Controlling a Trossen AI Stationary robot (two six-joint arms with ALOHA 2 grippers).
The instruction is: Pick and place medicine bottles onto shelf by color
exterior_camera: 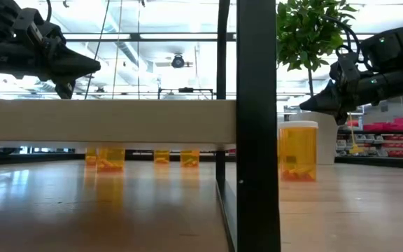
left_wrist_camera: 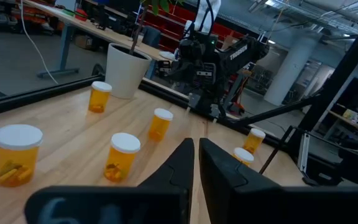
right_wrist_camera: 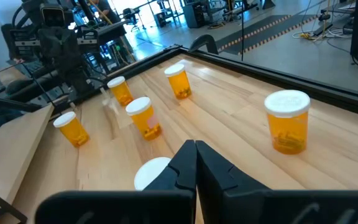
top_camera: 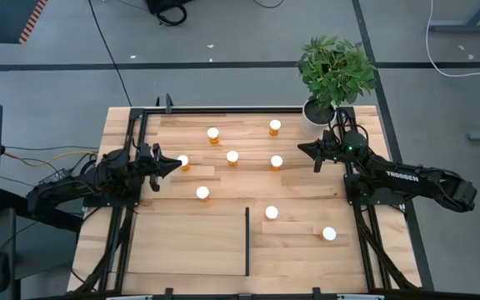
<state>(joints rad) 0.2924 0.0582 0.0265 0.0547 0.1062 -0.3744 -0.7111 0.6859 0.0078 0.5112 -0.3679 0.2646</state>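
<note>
Plank table [top_camera: 307,187], potted plant [top_camera: 335,70] at corner; beyond, likely workshop.

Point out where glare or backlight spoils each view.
High view: the bottle caps blow out to white glowing dots. Low view: bright windows backlight the scene, leaving the shelf's black upright a silhouette and a sheen on the table. Left wrist view: the left gripper is dark, soft foreground.

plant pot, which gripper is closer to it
Right. The right gripper hangs just beside the white plant pot at the table's back corner, fingers shut. The left gripper is across the table, by a bottle.
</note>
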